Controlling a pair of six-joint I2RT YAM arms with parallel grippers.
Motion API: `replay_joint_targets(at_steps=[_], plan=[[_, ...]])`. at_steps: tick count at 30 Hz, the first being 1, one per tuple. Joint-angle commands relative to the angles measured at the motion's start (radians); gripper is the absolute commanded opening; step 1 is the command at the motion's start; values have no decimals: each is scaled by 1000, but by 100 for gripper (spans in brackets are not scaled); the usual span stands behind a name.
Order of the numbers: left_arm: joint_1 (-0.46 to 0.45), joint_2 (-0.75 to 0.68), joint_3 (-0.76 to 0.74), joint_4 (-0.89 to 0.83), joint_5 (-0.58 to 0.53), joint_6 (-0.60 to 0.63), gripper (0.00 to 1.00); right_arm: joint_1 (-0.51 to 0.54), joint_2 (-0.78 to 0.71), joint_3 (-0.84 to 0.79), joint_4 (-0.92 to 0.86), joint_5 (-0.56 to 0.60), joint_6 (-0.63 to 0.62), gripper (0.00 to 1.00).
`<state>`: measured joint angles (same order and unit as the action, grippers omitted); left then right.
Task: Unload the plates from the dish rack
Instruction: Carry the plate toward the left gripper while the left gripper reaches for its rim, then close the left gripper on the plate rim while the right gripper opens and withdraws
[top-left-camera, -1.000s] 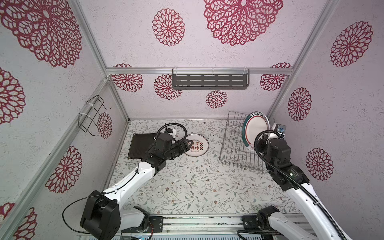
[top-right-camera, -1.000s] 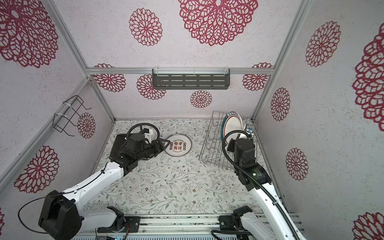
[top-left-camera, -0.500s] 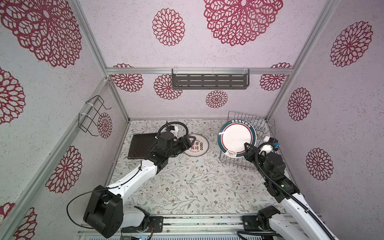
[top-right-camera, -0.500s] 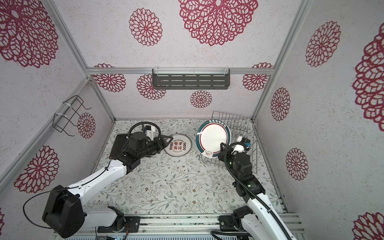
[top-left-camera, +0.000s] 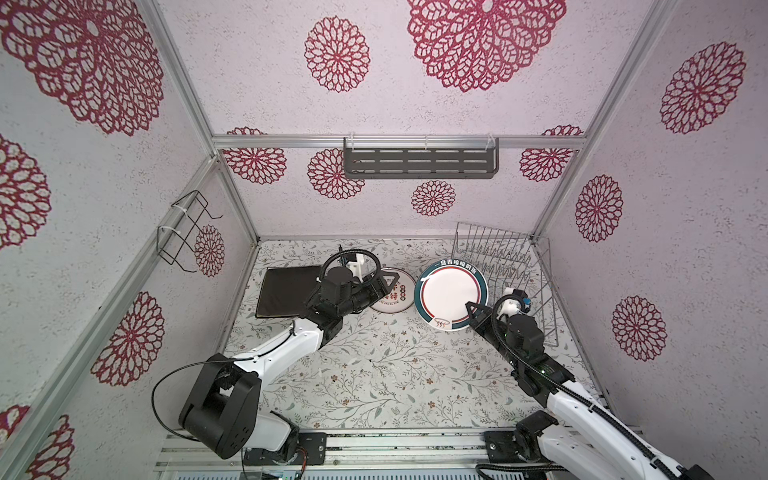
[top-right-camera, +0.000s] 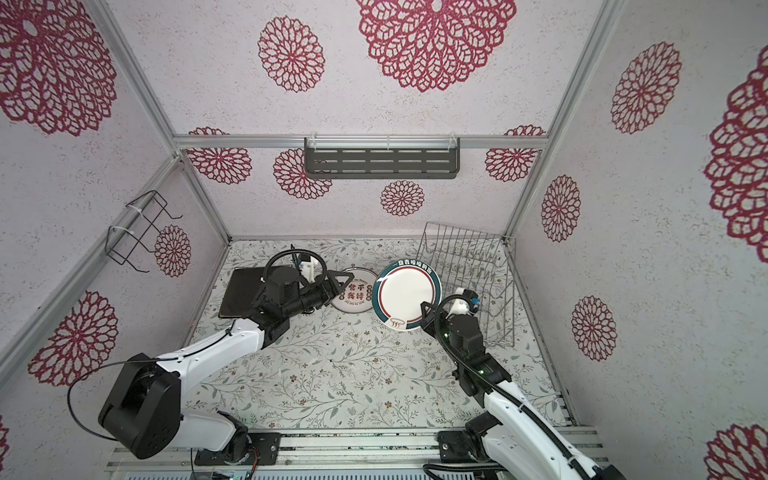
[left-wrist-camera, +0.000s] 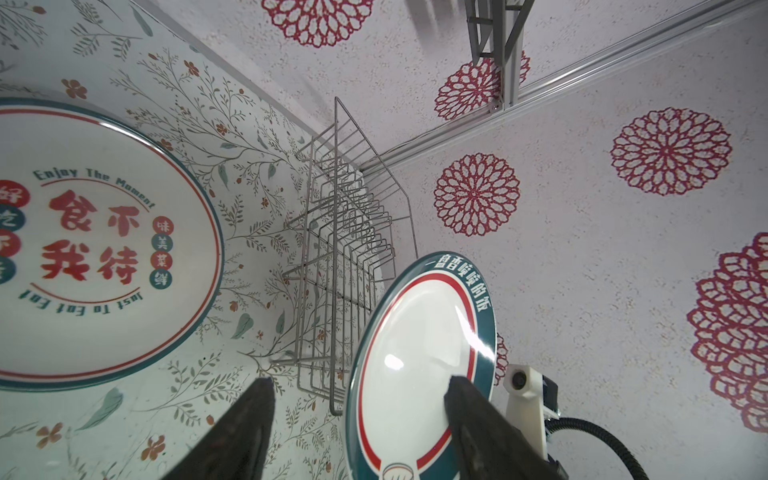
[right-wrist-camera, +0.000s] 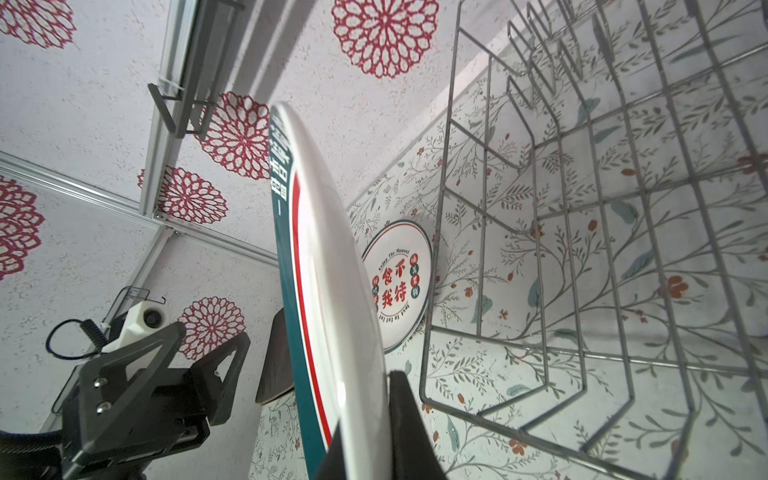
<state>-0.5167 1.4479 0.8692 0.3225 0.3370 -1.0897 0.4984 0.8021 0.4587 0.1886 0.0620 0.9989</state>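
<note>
Beside dish rack (top-left-camera: 500, 253), right hand (top-left-camera: 472, 310) grips teal-rimmed plate (top-left-camera: 446, 295) facing up-left; left hand (top-left-camera: 385, 286) agape

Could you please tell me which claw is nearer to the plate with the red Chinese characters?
Left. The left claw hangs open by the red-character plate, at its edge. The right claw is farther off, shut on the teal-rimmed plate beside it.

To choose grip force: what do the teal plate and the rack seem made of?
Teal plate: probably glazed ceramic, maybe melamine; glossy face with sharp highlights.
Rack: metal wire, likely steel; thin silvery shiny rods.
</note>
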Motion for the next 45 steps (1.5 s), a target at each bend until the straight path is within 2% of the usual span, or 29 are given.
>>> replay_joint_targets(at_steps=[1,9,22,29,39,41,45], plan=[[-24,35,-12,77,20,-11,70,31,14,27,151,-6,49,0],[-48,86,-25,128,33,-34,71,75,77,42,182,-1,55,0],[-49,82,-62,150,35,-42,71,78,149,65,298,-77,102,0],[-46,94,-61,160,35,-47,61,78,149,75,305,-93,107,0],[-46,89,-66,161,22,-55,43,78,127,77,301,-107,100,0],[-44,89,-71,167,13,-57,40,77,120,77,295,-102,100,5],[-42,94,-79,190,14,-69,35,77,140,100,296,-154,81,5]])
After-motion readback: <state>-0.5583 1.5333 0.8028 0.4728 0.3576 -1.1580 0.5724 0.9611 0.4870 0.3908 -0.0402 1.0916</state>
